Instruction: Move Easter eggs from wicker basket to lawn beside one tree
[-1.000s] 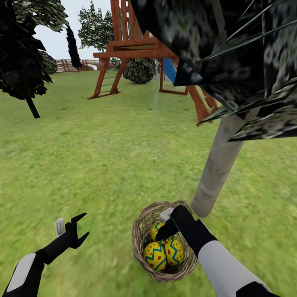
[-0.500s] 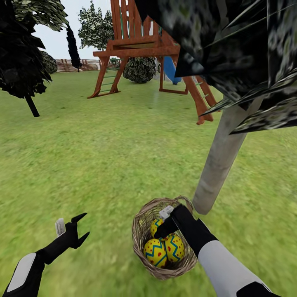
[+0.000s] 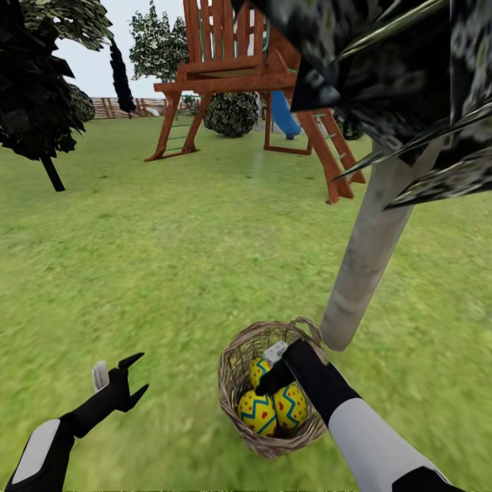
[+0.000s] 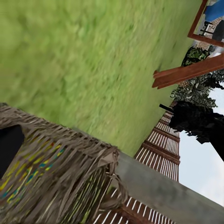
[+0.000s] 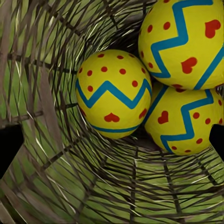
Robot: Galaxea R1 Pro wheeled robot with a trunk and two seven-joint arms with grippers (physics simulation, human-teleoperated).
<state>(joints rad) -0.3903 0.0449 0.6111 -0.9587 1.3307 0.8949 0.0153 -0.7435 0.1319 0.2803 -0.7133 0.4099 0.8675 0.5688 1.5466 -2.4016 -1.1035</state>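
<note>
The wicker basket [image 3: 236, 372] stands on the lawn [image 3: 171, 273] just in front of the pale tree trunk [image 3: 369, 253]. Three yellow Easter eggs with blue zigzags and red dots lie inside it: one at the front [image 3: 257, 413], one beside it [image 3: 292, 404], one further back [image 3: 258, 371]. My right gripper [image 3: 270, 381] reaches down into the basket over the eggs. In the right wrist view its fingertips [image 5: 9, 147] stand wide apart, open, with the eggs [image 5: 113, 93] ahead and nothing between them. My left gripper [image 3: 128, 378] hovers open over the grass to the basket's left.
A wooden playset [image 3: 232, 75] with a blue slide [image 3: 283, 116] stands far back on the grass. A dark thin-trunked tree [image 3: 41, 109] is at the far left. Dark foliage [image 3: 410, 82] hangs over the pale trunk. The left wrist view shows the basket's wall [image 4: 51, 172] and a slat fence [image 4: 161, 144].
The whole view has shifted a little, so the basket and trunk sit slightly higher in the picture. My right gripper stays inside the basket; the left arm has not moved.
</note>
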